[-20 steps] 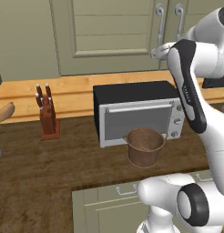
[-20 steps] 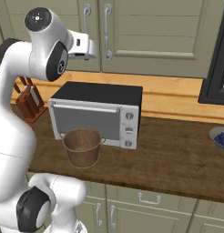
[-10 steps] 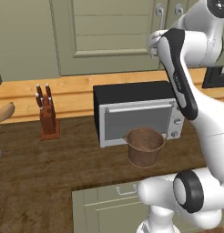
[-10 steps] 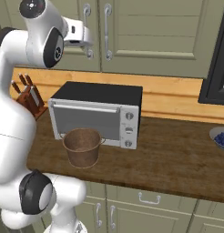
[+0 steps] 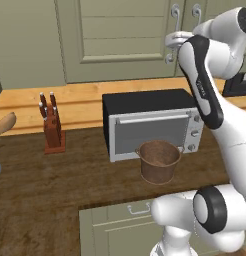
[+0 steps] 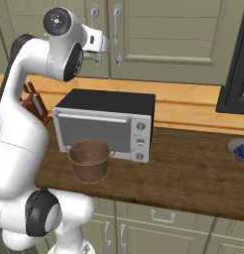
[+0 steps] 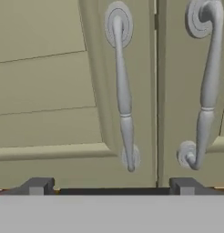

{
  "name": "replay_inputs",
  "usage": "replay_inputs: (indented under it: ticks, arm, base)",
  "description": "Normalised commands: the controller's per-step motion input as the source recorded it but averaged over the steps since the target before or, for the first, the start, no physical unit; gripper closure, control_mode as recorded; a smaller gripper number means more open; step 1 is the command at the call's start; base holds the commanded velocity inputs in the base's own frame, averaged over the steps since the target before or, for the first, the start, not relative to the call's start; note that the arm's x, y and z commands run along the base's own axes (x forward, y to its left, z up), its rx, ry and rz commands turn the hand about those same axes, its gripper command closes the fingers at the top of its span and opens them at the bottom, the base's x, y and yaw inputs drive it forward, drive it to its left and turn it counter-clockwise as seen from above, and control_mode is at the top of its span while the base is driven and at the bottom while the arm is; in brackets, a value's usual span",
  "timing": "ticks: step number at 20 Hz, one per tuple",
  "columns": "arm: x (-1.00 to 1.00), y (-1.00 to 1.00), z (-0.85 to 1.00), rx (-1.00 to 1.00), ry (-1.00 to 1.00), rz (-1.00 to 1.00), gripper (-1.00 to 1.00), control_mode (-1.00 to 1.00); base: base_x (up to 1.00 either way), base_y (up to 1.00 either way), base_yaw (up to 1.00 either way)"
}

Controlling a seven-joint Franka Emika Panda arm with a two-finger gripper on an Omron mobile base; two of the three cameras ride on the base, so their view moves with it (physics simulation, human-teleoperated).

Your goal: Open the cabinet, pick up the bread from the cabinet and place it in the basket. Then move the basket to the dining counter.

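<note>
While my gripper [image 7: 111,184] faces the cabinet [image 7: 50,82], its two dark tips stand wide apart, so it is open and carries nothing. Both doors are shut, and two long silver handles hang either side of the seam between them. The left handle [image 7: 123,93] lies straight ahead of me and a little above the tips; the right handle [image 7: 206,86] sits off to one side. Each bar runs up and down the door, so its long axis is upright, across the line between my tips. That suits a grasp from the front: I judge I need to go forward and slightly up, tips passing either side of the bar. From the right base view my hand [image 6: 96,43] is up at the doors, near the handles but, as far as I can tell, not touching.

The basket [image 5: 158,161] stands on the bench [image 5: 55,170], just in front of the toaster oven [image 5: 152,125], well below my hand. The bread I judge to be behind the shut doors.
</note>
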Motion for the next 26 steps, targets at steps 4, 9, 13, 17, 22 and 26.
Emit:
replay_inputs:
  ticks: [4,9,13,17,22,26]
  arm:
    - [0.50,0.00,0.00,0.18,0.05,0.00,-1.00,-1.00]
    - [0.50,-0.05,0.01,0.17,0.04,0.00,-1.00,-1.00]
    - [0.35,0.00,0.08,0.06,0.01,0.05,-1.00,-1.00]
    - [0.36,0.02,0.00,0.00,-0.01,0.06,-1.00,-1.00]
    - [0.39,0.00,0.00,0.00,-0.04,0.11,-1.00,-1.00]
    - [0.29,0.00,0.01,0.00,0.00,0.10,-1.00,-1.00]
  base:
    - [0.00,0.00,0.00]
    - [0.00,0.00,0.00]
    - [0.00,0.00,0.00]
    - [0.00,0.00,0.00]
    - [0.00,0.00,0.00]
    - [0.00,0.00,0.00]
